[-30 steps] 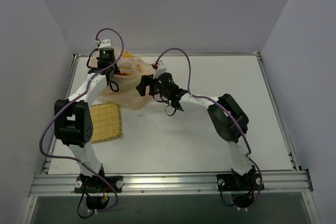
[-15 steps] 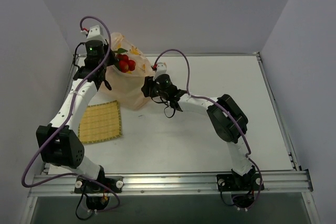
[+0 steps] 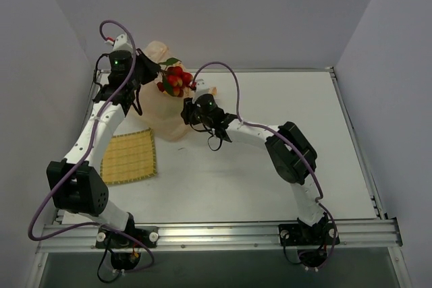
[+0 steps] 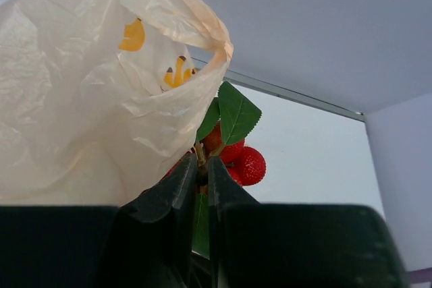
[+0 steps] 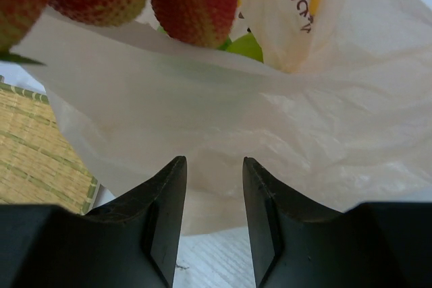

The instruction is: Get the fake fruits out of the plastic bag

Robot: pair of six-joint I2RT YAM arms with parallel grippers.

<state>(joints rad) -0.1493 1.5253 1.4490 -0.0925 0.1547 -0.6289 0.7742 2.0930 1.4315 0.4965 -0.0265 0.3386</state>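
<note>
White table (image 3: 270,166) bears yellow mat (image 3: 129,159); left gripper (image 4: 204,168) clamps red fruits (image 4: 244,161), right gripper (image 5: 213,166) gapes facing bag (image 5: 290,119).

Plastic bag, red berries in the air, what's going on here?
The left tool is shut on the stem of a bunch of red fake fruits with a green leaf, holding it up just outside the mouth of the plastic bag. The right tool, fingers apart, sits low against the bag's side, not clearly gripping it. A yellow woven mat lies beside it.
</note>
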